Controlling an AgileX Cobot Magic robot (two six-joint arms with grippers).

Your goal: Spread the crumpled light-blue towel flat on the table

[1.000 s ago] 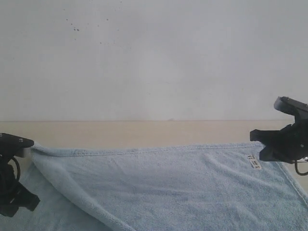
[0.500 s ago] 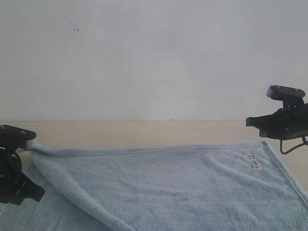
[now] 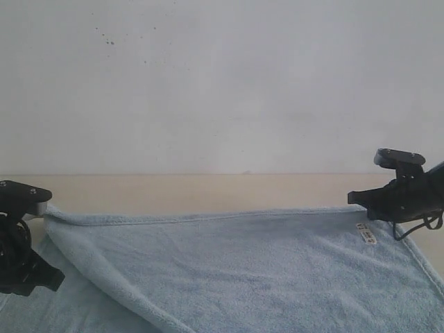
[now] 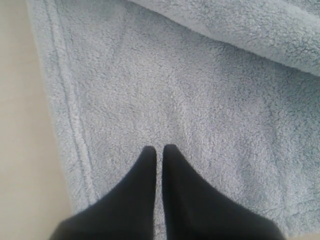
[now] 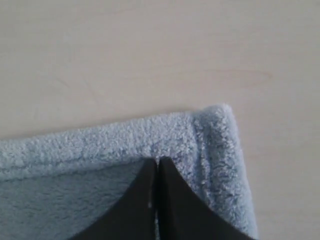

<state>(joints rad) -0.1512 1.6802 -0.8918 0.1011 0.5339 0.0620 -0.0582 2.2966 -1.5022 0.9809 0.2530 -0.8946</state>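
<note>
Presently on the table (image 3: pixel 208 189): one towel (image 3: pixel 270 267), pale blue terry, covering the near part of the surface and running out of sight at the near edge; its far hem lies roughly parallel to the table's far edge, with a strip of bare beige top between them; a small white tag (image 3: pixel 366 234) sits on the cloth close to the far right corner of the towel; toward the table's left side a folded-over ridge (image 3: pixel 104 281) runs slantwise from the towel's far left corner toward the near edge, one layer lying on another; the remainder is mostly flat, with shallow creases.

Left gripper (image 4: pixel 159 149): jaws closed tip to tip; poised over a single layer of towel near its left hemmed edge (image 4: pixel 67 125); no cloth seen between the tips; contact with the pile cannot be told.

Right gripper (image 5: pixel 157 161): jaws closed tip to tip; set at the towel's far right corner, just inside the hem; nothing visibly pinched.

Behind the table: plain white wall (image 3: pixel 222 83).
</note>
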